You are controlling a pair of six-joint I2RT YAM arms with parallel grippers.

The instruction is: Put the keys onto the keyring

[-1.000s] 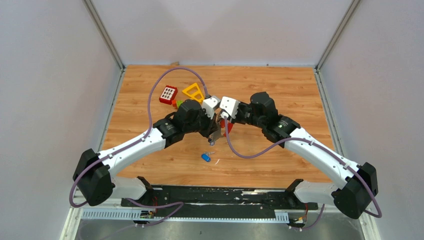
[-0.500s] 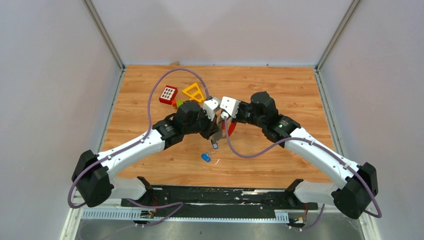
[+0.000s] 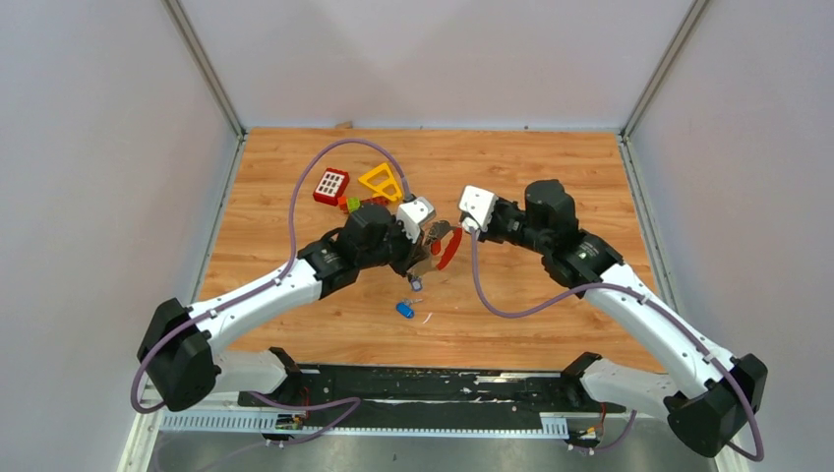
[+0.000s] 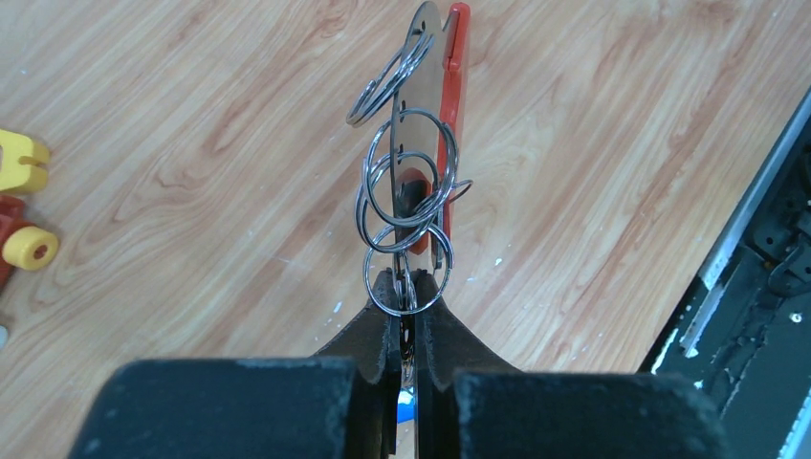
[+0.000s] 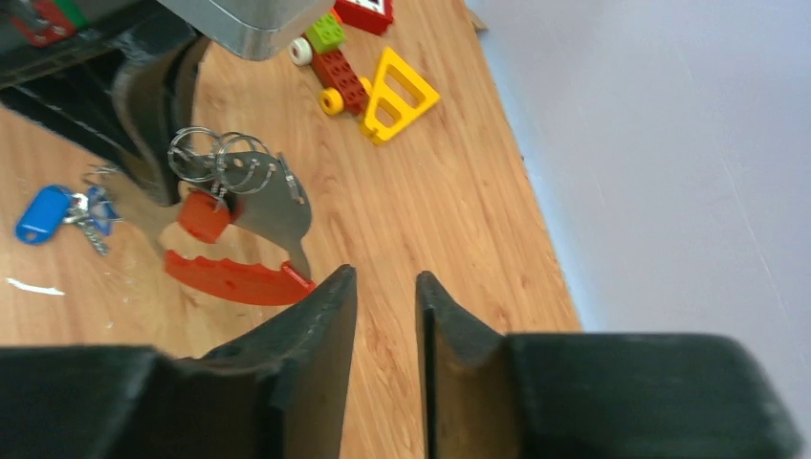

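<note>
Right gripper [image 5: 383, 279] now apart from red-and-steel keyring [image 5: 234, 277]

Bright even light, soft shadows; left pincer [image 4: 406, 298] blurry up close in wrist cam.

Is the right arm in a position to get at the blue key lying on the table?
Probably yes. The right gripper is empty with jaws apart, and the blue key lies uncovered on the table. The keyring held in the left gripper hangs close by, though.
</note>
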